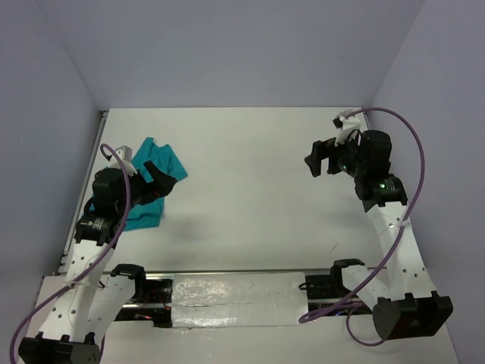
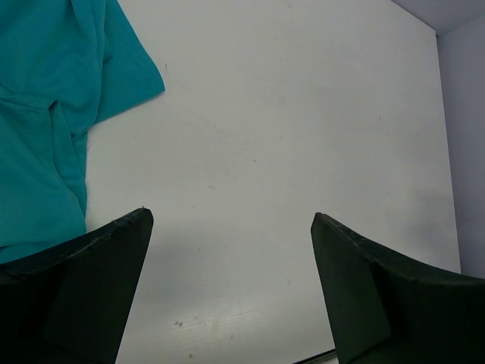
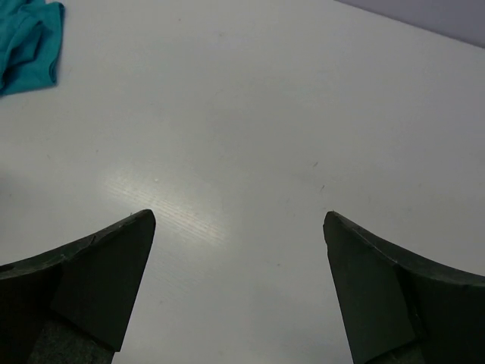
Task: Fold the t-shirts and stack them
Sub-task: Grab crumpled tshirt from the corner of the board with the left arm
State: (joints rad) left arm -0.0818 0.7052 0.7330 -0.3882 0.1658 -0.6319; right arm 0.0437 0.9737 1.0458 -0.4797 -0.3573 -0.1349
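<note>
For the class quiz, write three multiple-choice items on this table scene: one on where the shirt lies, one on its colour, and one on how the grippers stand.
1. Where on the table does the t-shirt lie? A far right; B centre; C left side.
2. What colour is it? A teal; B red; C white.
3. How are the left gripper and right gripper? A both shut; B both open, empty; C right one shut on the shirt.
Key: 1 C, the top view shows it by the table's left edge; 2 A, the cloth is blue-green in every view; 3 B, each wrist view shows bare table between wide jaws.
</note>
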